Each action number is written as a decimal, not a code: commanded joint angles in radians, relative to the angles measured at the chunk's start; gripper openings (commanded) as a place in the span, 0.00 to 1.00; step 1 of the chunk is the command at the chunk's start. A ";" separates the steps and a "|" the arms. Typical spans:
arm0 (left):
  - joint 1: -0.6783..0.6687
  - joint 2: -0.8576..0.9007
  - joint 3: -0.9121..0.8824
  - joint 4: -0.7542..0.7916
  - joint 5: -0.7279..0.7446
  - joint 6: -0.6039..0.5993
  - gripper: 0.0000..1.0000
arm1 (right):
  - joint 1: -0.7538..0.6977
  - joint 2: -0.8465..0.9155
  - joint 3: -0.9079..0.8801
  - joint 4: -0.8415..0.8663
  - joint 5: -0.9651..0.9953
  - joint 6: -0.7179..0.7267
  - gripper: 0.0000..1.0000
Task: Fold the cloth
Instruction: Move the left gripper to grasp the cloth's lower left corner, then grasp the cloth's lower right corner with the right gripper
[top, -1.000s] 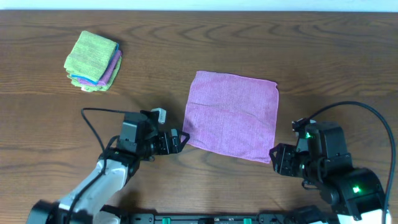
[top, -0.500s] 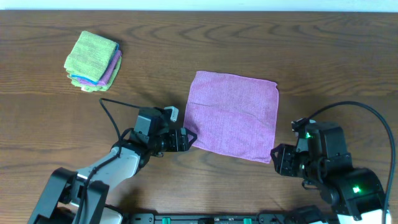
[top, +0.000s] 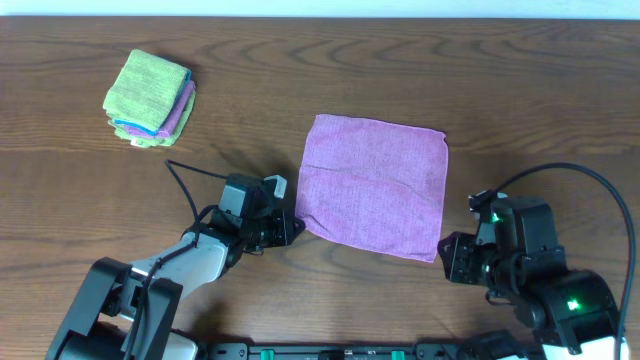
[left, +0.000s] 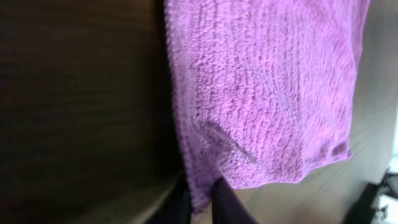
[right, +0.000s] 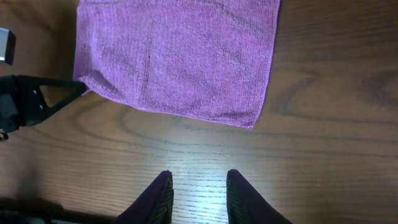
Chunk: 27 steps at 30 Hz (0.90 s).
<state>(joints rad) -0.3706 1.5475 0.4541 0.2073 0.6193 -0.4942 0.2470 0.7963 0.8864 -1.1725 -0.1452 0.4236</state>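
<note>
A purple cloth (top: 375, 185) lies spread flat on the wooden table (top: 520, 90). My left gripper (top: 292, 226) is at the cloth's near-left corner. In the left wrist view the cloth (left: 267, 93) fills about half the frame, and the left gripper (left: 202, 202) is shut on its corner edge, with fabric pinched between the dark fingers. My right gripper (top: 447, 258) sits just short of the near-right corner. In the right wrist view the right gripper (right: 199, 183) stands open over bare wood. The cloth (right: 180, 56) lies ahead of it, untouched.
A stack of folded cloths (top: 150, 98), green on top, rests at the table's far left. Black cables (top: 185, 175) loop from both arms near the front edge.
My left gripper slid right to the cloth's near-left corner and closed on it. The right gripper's jaws narrowed slightly and the arm stayed in place.
</note>
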 joint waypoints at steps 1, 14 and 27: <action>-0.003 0.006 -0.005 0.001 0.005 -0.016 0.06 | -0.020 -0.003 0.013 -0.013 0.006 -0.004 0.29; 0.106 -0.094 -0.005 -0.146 0.039 -0.023 0.06 | -0.020 0.104 -0.118 0.031 -0.073 0.134 0.34; 0.108 -0.194 -0.005 -0.275 0.059 -0.007 0.06 | -0.019 0.371 -0.231 0.134 -0.178 0.212 0.28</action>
<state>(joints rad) -0.2668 1.3609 0.4515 -0.0608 0.6724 -0.5194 0.2379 1.1206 0.6804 -1.0546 -0.2794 0.6033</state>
